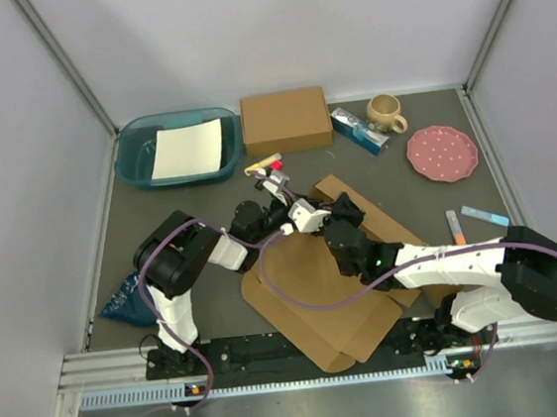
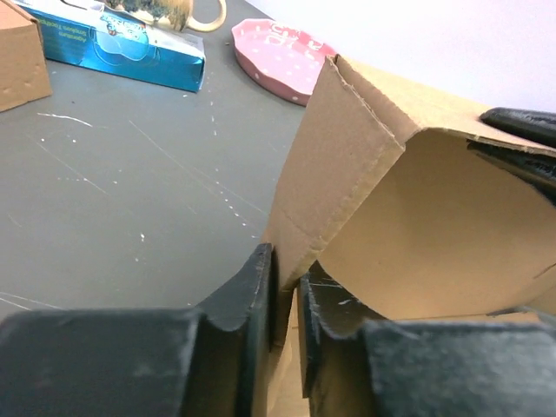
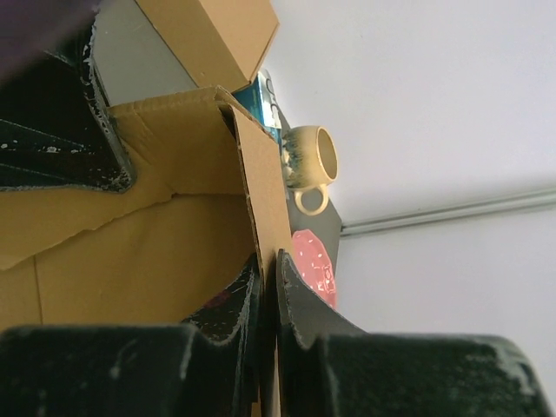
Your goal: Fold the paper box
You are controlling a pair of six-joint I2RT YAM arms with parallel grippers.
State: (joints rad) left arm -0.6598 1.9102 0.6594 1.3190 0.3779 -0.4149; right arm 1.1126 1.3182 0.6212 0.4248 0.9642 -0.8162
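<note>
Left gripper: jaws pinched shut on the lower edge of a raised flap of the paper box. The box lies mid-table in front of both arms, partly folded. One flap at its far end stands up and curls inward. Right gripper: jaws clamped on an upright panel edge. Which wall this panel forms is hard to tell at such close range. Progress is judged early: side walls and tabs are only partly folded, and the lid is not yet folded.
</note>
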